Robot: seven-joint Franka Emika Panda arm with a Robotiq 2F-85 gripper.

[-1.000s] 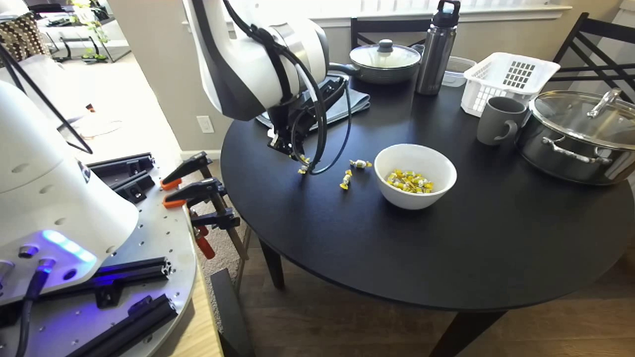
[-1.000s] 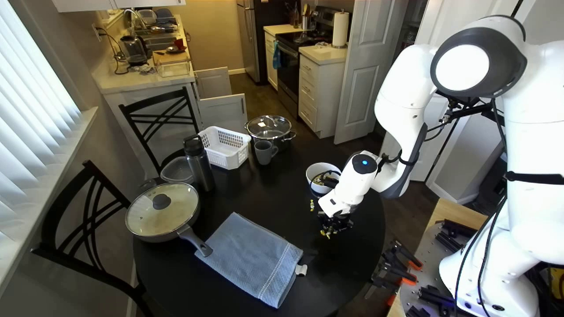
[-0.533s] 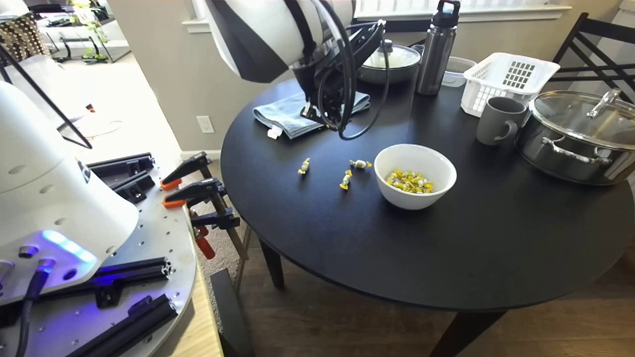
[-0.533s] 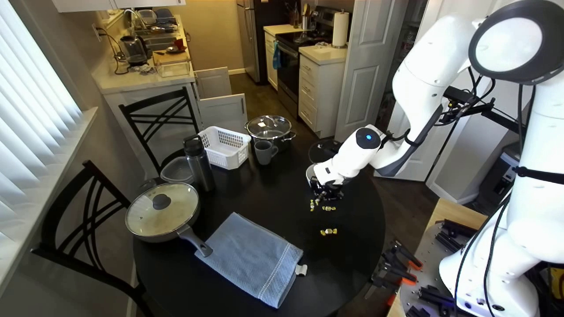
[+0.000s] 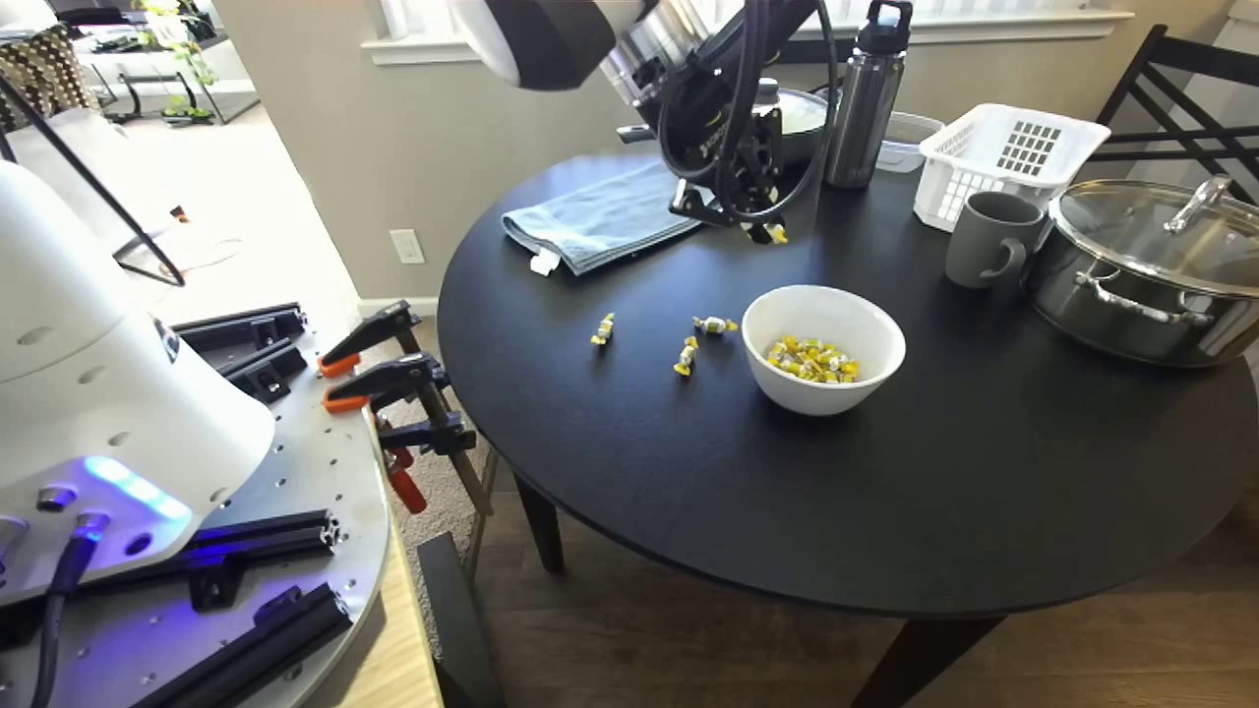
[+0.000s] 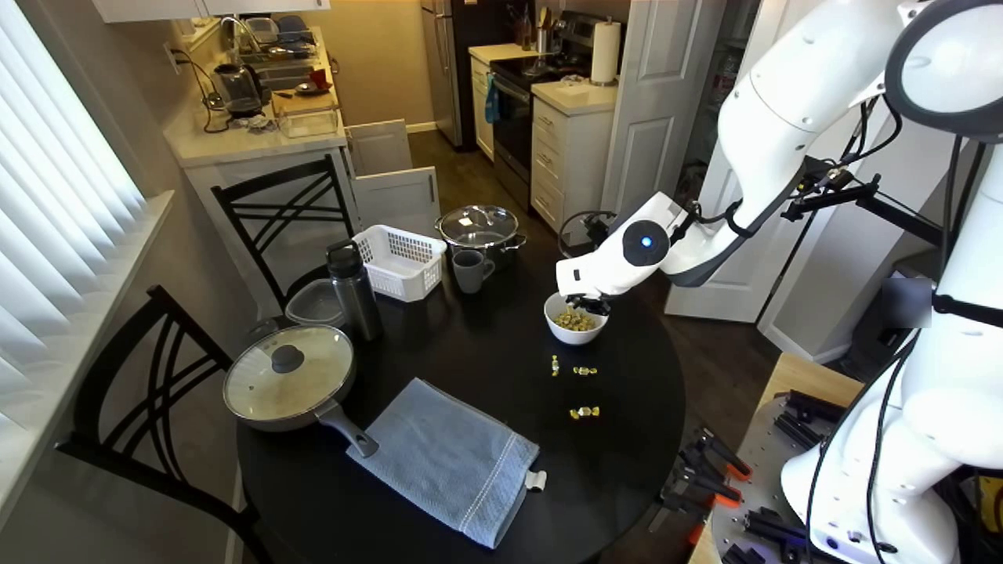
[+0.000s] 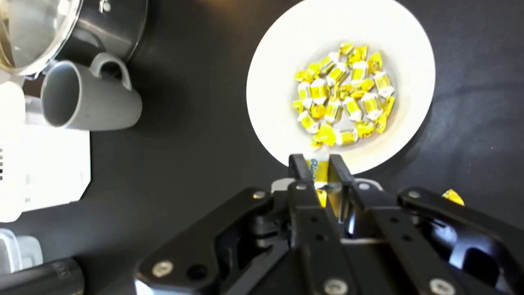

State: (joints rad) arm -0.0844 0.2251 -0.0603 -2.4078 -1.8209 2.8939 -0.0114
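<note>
Yellow-wrapped candy [image 7: 319,170] is pinched in the jaws, just hanging in midair near the white bowl [image 5: 821,401], plus three loose candies [image 6: 584,412] on the worktop [image 5: 984,472].

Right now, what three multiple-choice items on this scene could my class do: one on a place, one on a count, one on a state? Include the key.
1. Where does the grey mug stand?
A. On the blue towel
B. In the white basket
C. Beside the large pot

2. How many wrapped candies lie on the table outside the bowl?
A. One
B. Three
C. Five

3. What is the state of the hand?
A. Shut on a candy
B. Wide open
C. Shut on the mug

Key:
1 C: both exterior views show it right next to the pot.
2 B: both exterior views show three.
3 A: the wrist view shows a candy between the fingertips.
</note>
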